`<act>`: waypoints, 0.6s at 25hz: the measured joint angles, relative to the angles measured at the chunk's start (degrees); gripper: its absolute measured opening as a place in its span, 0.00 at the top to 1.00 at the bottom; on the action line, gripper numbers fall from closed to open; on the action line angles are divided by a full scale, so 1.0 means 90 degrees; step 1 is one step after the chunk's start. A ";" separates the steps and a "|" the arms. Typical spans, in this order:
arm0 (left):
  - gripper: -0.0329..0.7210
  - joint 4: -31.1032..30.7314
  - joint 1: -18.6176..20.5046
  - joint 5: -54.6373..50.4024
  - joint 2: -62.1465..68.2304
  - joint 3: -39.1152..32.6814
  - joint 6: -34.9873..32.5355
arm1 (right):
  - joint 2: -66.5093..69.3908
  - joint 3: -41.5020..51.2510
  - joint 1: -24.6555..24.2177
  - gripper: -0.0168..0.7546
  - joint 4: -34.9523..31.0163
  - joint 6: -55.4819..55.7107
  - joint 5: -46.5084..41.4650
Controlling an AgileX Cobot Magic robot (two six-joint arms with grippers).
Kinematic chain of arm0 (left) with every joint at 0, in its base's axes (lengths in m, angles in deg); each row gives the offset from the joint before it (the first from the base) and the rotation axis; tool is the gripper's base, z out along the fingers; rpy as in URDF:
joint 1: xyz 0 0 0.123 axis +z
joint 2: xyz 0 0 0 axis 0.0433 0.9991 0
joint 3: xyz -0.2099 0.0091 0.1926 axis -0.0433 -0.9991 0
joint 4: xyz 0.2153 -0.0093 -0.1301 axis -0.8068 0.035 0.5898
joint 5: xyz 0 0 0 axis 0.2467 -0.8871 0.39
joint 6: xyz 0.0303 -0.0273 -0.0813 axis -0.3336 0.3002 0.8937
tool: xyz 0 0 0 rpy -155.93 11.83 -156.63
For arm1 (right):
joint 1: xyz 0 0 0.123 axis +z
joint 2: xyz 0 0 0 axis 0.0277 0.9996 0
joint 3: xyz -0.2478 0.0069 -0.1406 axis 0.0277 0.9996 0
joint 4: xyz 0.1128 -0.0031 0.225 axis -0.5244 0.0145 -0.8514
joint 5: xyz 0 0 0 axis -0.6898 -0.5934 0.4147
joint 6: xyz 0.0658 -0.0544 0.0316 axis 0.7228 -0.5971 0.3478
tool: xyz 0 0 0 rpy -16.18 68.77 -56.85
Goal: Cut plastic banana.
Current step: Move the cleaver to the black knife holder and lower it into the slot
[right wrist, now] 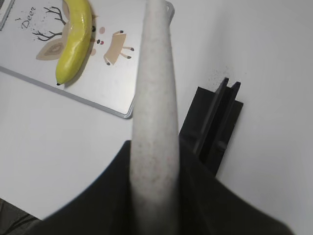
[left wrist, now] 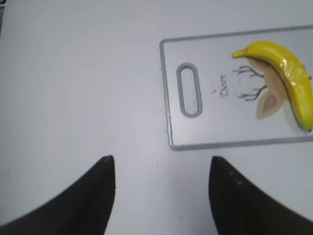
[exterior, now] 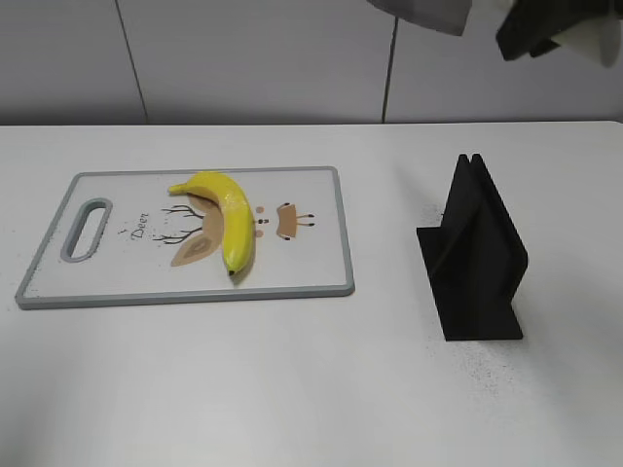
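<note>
A yellow plastic banana [exterior: 229, 214] lies on a white cutting board [exterior: 311, 195] with a grey rim and a deer drawing. The banana [left wrist: 288, 68] and board [left wrist: 215, 127] also show in the left wrist view. My left gripper [left wrist: 161, 161] is open and empty over bare table, left of the board's handle end. My right gripper [right wrist: 154, 147] is shut on a pale grey knife [right wrist: 154, 73], seen edge-on, held high above the table between the board [right wrist: 98, 83] and the stand. The banana [right wrist: 76, 39] lies to its far left. The right gripper [exterior: 531, 29] shows at the exterior view's top edge.
A black knife stand [exterior: 477, 253] stands upright on the white table to the right of the board; it also shows in the right wrist view [right wrist: 212, 122]. A grey panelled wall runs behind the table.
</note>
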 joint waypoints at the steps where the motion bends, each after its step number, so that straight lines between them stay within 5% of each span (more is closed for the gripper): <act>1: 0.18 -0.0073 0.0000 0.0001 -0.0299 -0.0294 0.0014 | -0.0241 0.0355 0.0000 0.76 0.0000 0.0057 0.0183; 15: 0.18 -0.0140 0.0000 0.0187 -0.4352 -0.4044 0.0039 | -0.2191 0.3760 0.0000 0.76 0.0020 0.1023 0.2178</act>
